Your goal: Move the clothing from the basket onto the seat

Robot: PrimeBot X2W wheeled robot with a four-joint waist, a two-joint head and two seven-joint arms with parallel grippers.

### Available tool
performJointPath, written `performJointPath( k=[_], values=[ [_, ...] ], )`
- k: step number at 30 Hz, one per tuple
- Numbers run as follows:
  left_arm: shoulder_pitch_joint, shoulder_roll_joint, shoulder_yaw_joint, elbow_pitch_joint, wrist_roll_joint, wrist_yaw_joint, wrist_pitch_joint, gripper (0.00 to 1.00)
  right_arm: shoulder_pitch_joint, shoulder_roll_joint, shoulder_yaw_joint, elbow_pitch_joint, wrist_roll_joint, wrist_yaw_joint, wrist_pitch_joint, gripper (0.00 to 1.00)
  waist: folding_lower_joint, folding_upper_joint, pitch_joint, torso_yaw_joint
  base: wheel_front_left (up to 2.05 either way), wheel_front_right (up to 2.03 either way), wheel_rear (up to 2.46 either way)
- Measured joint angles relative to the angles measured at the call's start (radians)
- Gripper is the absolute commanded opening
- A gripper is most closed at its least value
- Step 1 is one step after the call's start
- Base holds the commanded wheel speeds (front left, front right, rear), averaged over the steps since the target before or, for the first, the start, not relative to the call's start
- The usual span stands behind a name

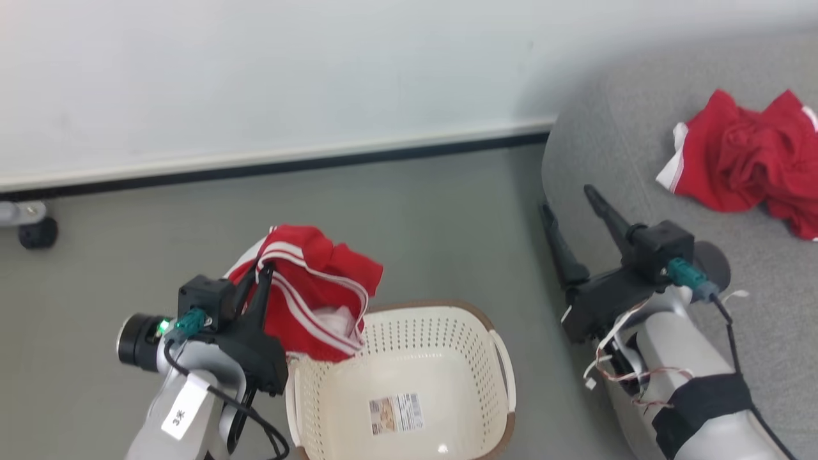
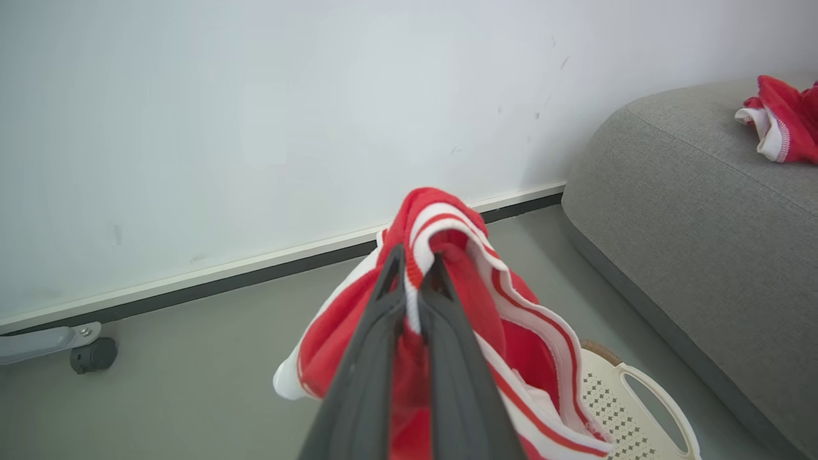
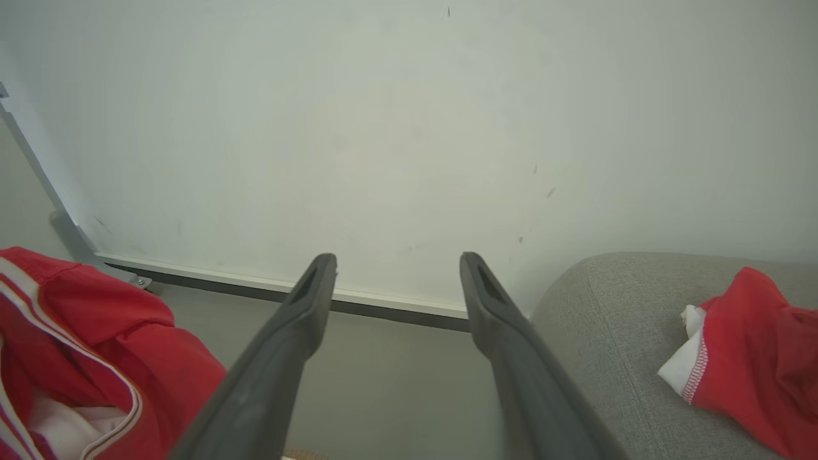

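Observation:
A red garment with white stripes [image 1: 313,287] hangs from my left gripper [image 1: 259,271], which is shut on a fold of it above the basket's left rim; the same garment [image 2: 460,300] drapes over the closed fingers [image 2: 383,319] in the left wrist view. The cream perforated basket [image 1: 441,332] stands on the floor below, its bottom bare except for a barcode sticker. A second red garment [image 1: 748,156] lies crumpled on the grey seat [image 1: 639,128] at the right. My right gripper [image 1: 569,198] is open with nothing between its fingers, at the seat's left edge.
A white wall with a dark baseboard [image 1: 287,163] runs behind. A black caster on a grey leg [image 1: 37,231] stands at the far left. Grey floor [image 1: 434,217] lies between basket, wall and seat.

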Motion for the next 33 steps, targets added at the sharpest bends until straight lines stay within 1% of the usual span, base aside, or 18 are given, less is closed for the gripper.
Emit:
performJointPath(
  k=[4, 7, 12, 17, 25, 33],
  values=[
    [0.049, 0.002, 0.008, -0.007, -0.014, 0.000, 0.000, 0.00, 0.033, 0.011, 0.023, 0.034, 0.000, 0.008, 0.000, 1.00, 0.0001, 0.0000, -0.062, 0.012, 0.00, 0.00, 0.00],
    [0.086, 0.006, 0.008, -0.014, -0.018, -0.009, 0.000, 0.00, 0.056, 0.017, 0.040, 0.056, 0.000, 0.010, 0.000, 1.00, 0.0001, 0.0001, -0.107, 0.018, 0.00, 0.00, 0.00],
    [0.130, 0.007, 0.006, -0.058, -0.021, -0.009, 0.000, 0.00, 0.094, 0.025, 0.072, 0.062, 0.005, 0.017, 0.000, 1.00, 0.0001, 0.0000, -0.177, 0.026, 0.00, 0.00, 0.00],
    [0.150, 0.009, 0.001, -0.105, -0.021, -0.017, 0.000, 0.00, 0.096, 0.031, 0.106, 0.063, 0.017, 0.023, 0.000, 1.00, 0.0001, 0.0000, -0.225, 0.033, 0.00, 0.00, 0.00],
    [0.171, 0.012, -0.021, -0.183, -0.021, -0.017, 0.009, 0.00, 0.096, 0.038, 0.182, 0.071, 0.037, 0.026, 0.000, 1.00, 0.0002, 0.0001, -0.247, 0.038, 0.00, 0.00, 0.00],
    [0.171, 0.001, -0.041, -0.253, -0.018, -0.017, 0.038, 0.00, 0.083, 0.041, 0.342, 0.070, 0.081, 0.026, 0.000, 1.00, 0.0004, 0.0003, -0.234, 0.051, 0.00, 0.00, 0.00]
  ],
)
